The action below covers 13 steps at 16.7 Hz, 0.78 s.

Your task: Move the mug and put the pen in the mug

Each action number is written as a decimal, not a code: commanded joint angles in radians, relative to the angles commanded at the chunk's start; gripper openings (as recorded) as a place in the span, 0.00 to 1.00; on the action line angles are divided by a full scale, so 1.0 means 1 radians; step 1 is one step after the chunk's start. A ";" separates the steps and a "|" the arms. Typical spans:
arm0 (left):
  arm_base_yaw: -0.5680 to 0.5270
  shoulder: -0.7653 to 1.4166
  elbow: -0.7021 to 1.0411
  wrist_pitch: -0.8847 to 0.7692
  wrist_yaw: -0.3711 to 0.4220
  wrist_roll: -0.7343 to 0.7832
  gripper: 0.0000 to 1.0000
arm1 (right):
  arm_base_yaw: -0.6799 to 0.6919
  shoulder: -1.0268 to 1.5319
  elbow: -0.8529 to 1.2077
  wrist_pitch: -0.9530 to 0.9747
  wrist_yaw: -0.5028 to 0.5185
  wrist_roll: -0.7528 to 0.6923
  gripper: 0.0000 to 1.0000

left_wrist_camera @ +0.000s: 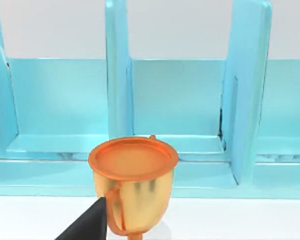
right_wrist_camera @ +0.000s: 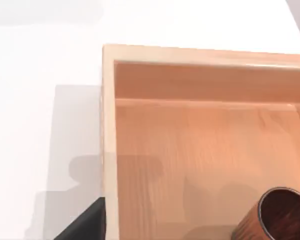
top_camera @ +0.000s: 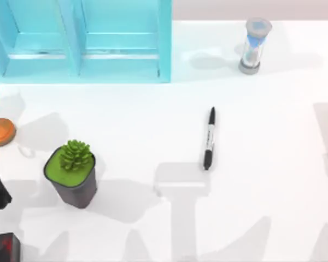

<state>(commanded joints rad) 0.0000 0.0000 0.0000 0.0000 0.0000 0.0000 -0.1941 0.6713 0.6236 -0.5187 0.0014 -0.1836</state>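
Pen (top_camera: 209, 138) lengthwise front-to-back, seemingly flat

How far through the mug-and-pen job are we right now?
Early. Nothing looks done: the pen lies flat on the white table, untouched, and the mug stands upright in a wooden tray, seen in the right wrist view. Nothing is visibly held. Left to do: move the mug, then put the pen in it.

Background stuff: a turquoise shelf unit (top_camera: 87, 43) runs along the back left of the white table (top_camera: 262, 207), an hourglass (top_camera: 253, 46) stands back right, and a potted succulent (top_camera: 72, 173) sits front left. An orange goblet (left_wrist_camera: 132, 187) stands in front of the shelf. There's also a shallow wooden tray (right_wrist_camera: 190, 145).
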 joint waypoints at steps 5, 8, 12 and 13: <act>0.000 0.000 0.000 0.000 0.000 0.000 1.00 | -0.131 0.534 0.452 -0.355 0.000 -0.127 1.00; 0.000 0.000 0.000 0.000 0.000 0.000 1.00 | -0.201 0.818 0.692 -0.546 0.000 -0.196 1.00; 0.000 0.000 0.000 0.000 0.000 0.000 1.00 | -0.273 1.093 0.934 -0.743 -0.001 -0.267 1.00; 0.000 0.000 0.000 0.000 0.000 0.000 1.00 | -0.286 1.138 0.976 -0.778 -0.001 -0.280 1.00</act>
<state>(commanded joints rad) 0.0000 0.0000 0.0000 0.0000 0.0000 0.0000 -0.4801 1.8097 1.6001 -1.2971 0.0007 -0.4637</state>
